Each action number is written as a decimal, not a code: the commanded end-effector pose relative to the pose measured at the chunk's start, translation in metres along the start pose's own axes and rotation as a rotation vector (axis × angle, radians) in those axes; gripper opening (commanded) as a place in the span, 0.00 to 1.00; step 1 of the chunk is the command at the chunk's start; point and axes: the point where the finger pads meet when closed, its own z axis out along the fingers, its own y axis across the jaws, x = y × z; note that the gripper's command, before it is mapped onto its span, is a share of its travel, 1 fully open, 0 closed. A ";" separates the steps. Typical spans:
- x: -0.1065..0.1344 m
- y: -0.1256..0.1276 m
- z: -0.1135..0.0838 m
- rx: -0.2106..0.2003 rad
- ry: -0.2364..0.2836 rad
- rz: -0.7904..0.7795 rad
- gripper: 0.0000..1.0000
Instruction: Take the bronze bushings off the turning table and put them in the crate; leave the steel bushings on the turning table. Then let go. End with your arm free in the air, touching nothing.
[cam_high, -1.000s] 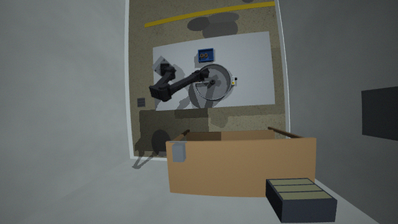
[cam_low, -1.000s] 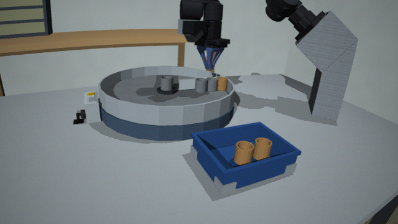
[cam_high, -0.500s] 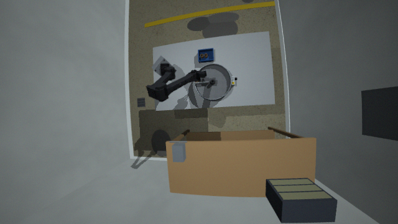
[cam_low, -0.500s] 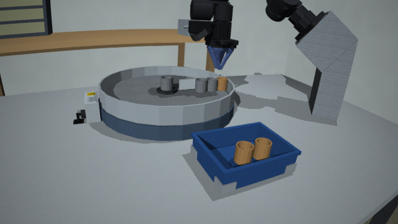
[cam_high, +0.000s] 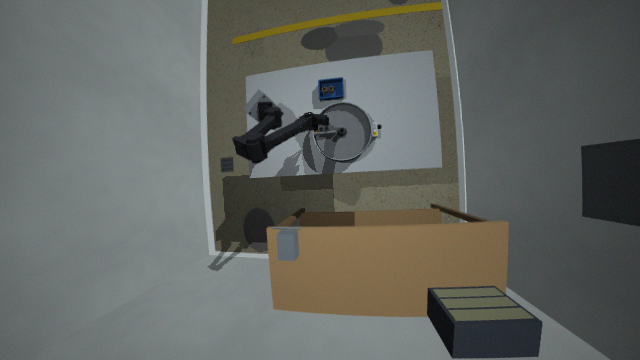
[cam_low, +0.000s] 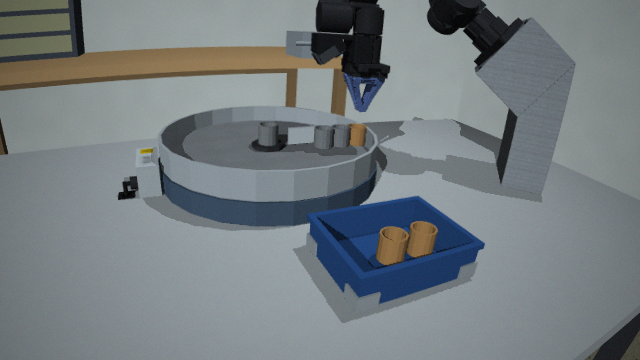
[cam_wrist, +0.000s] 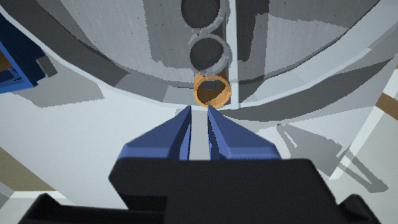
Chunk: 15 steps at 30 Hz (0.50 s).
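Observation:
The turning table (cam_low: 270, 185) (cam_high: 356, 146) holds one bronze bushing (cam_low: 357, 135) (cam_wrist: 216, 97) beside its rim. Two steel bushings (cam_low: 341, 136) (cam_low: 324, 137) (cam_wrist: 207, 54) (cam_wrist: 201, 12) stand in a row with it, inward from it, along a light bar (cam_low: 301, 135) (cam_wrist: 234, 55). My gripper (cam_low: 362, 109) (cam_wrist: 199, 111) is shut with only a narrow gap and nothing between the fingertips. It hangs above the rim near the bronze bushing, not touching it. Two bronze bushings (cam_low: 392, 246) (cam_low: 422, 240) stand upright in the blue crate (cam_low: 420, 280) (cam_high: 331, 79).
A grey cylinder (cam_low: 268, 134) stands on a dark base at the turning table's centre. A small white box (cam_low: 148, 175) is on the turning table's outer side. The arm's grey mount (cam_low: 532, 105) stands at the other side. The crate is close beside the turning table.

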 end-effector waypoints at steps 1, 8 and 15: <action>-0.004 -0.004 -0.002 0.002 -0.024 0.072 0.14; -0.007 -0.004 -0.002 0.002 -0.027 0.078 0.14; -0.007 -0.004 -0.002 0.002 -0.027 0.078 0.14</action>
